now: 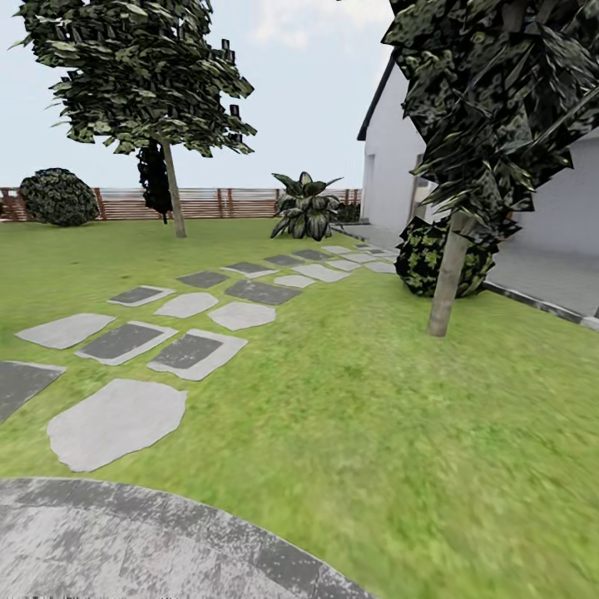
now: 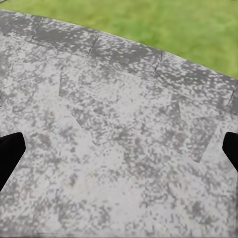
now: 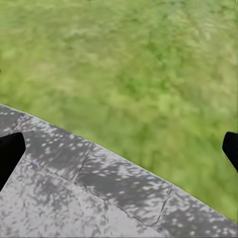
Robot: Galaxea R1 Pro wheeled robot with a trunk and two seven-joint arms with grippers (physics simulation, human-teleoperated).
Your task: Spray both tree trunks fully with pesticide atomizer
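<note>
In the head view the garden lawn (image 1: 391, 433) spreads ahead. Two trees stand on it. One tree trunk (image 1: 448, 279) rises close by at the right, pale and leaning a little. The other tree trunk (image 1: 174, 200) stands far off at the left, near the fence. The pesticide atomizer is out of view. My left gripper (image 2: 119, 153) is open over mottled grey paving, its dark fingertips (image 2: 10, 153) wide apart with nothing between them. My right gripper (image 3: 119, 153) is open too, over the paving's edge and the grass, and holds nothing.
Stepping stones (image 1: 195, 353) run from the round grey paving (image 1: 125, 541) at my feet toward a white house (image 1: 399, 166) at the right. A dark round shrub (image 1: 424, 258) sits behind the near trunk. A palm-like plant (image 1: 306, 208) and a slatted wooden fence (image 1: 208, 202) close the back.
</note>
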